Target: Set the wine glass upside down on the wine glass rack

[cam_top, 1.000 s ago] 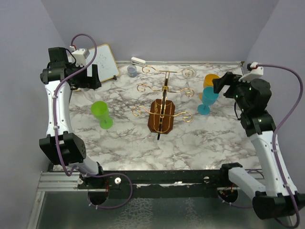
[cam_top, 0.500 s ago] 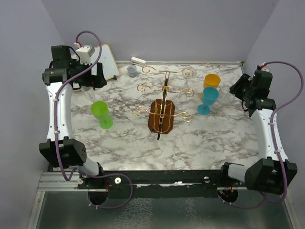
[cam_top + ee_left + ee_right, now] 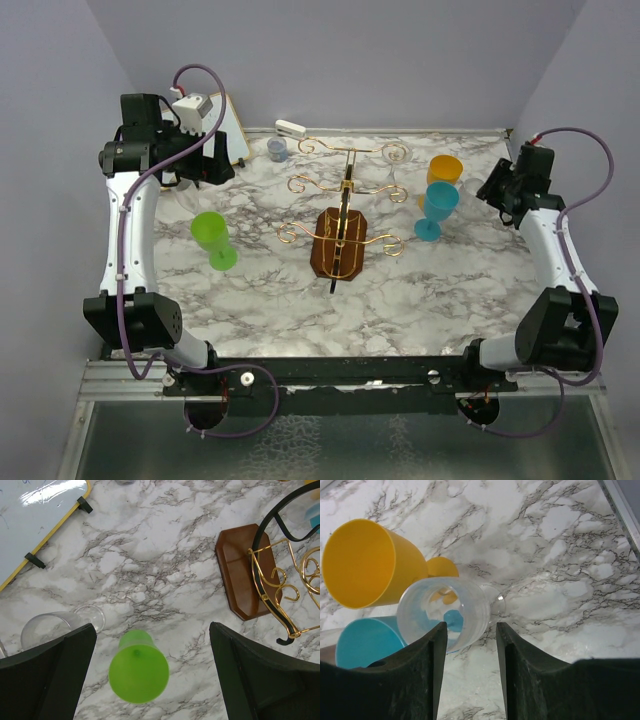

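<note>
Over a green glass, left fingers stood wide open; right fingers half closed at clear wine glass, hold could not be told

Clear glass half hidden behind left fingers; whiteboard cropped.

I saw a green goblet upright on the marble table near a whiteboard; a yellow goblet stood beside a blue goblet.
</note>
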`<state>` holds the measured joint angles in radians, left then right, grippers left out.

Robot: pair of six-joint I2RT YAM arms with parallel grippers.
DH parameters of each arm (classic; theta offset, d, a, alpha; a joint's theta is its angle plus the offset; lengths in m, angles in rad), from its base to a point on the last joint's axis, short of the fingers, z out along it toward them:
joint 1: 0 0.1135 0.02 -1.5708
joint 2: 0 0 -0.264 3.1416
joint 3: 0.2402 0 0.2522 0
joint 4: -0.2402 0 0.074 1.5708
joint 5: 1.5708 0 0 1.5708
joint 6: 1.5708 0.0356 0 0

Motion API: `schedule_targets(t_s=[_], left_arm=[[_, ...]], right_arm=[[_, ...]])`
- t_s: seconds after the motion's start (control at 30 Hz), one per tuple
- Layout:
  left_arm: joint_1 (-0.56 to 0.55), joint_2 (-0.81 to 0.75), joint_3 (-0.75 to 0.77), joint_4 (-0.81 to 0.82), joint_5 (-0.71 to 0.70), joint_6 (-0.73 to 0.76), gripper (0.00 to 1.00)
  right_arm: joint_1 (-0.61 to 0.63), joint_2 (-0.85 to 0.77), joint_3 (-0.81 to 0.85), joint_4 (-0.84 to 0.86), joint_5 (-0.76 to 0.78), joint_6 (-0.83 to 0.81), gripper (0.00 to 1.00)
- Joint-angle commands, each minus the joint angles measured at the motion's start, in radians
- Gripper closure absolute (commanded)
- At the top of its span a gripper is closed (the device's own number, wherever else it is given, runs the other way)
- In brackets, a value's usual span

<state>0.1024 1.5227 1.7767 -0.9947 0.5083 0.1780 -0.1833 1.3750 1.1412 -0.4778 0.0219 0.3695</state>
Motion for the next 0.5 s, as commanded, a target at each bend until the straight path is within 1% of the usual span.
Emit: schedule_targets(t_s=[0.0,0.2,0.27,0.3,0.37,0.47], left_arm=[[-0.006,-0.030,0.004,0.038,-0.003,0.001,0.01],[-0.006,-0.028,-0.003,0.049,-0.002,0.003,0.01],[-0.007,-0.025,-0.007,0.056,-0.001,0.004,0.01],[-0.007,-0.025,-0.010,0.058,0.002,0.004,0.01],[-0.007,-0.021,-0.015,0.063,0.009,0.004,0.01],[-0.008,-0.014,-0.020,0.065,0.024,0.003,0.01]], right_arm=[[-0.004,0.053,0.049,0.048,0.034,-0.021,0.56],[-0.004,0.135,0.061,0.043,0.009,-0.026,0.55],[-0.004,0.149,0.056,0.041,0.003,-0.034,0.58],[-0.005,0.153,0.052,0.041,0.003,-0.039,0.61],[-0.004,0.155,0.049,0.033,0.003,-0.052,0.72],[-0.004,0.141,0.045,0.018,0.018,-0.065,0.98]])
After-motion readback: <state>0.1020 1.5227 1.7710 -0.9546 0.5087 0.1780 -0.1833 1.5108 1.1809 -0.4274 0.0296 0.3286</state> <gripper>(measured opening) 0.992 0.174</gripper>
